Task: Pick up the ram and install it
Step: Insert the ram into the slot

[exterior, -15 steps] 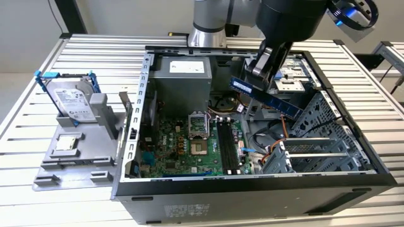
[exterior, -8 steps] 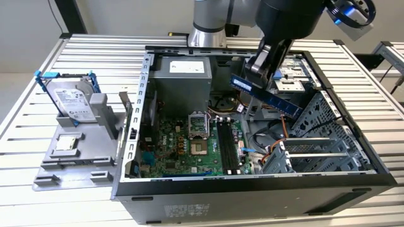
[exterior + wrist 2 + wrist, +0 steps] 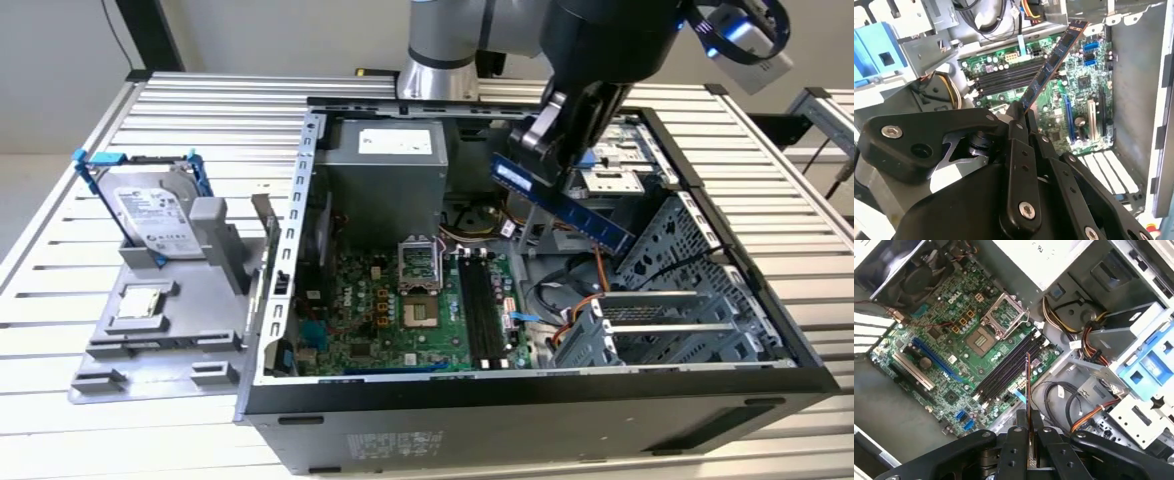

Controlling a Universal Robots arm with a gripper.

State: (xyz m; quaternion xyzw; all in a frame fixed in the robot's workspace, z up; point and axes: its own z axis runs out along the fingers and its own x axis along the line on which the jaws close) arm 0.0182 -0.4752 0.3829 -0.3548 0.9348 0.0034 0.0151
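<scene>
The black two-fingered gripper was seen pinched on the ram, a thin, narrow dark circuit-board stick with a pale label strip. The stick was gripped near its middle and held tilted in the air over the open grey metal computer case. In both wrist views the stick was seen jutting out from between the black fingers, which were pressed against its flat faces. It was held clear of the green motherboard below. The long black memory sockets lay beside the silver processor socket, and the ram was not yet seated in them. At the exterior view's left of the case, a silver hard drive with blue rails stood upright in a grey plastic stand on the white slatted table.
</scene>
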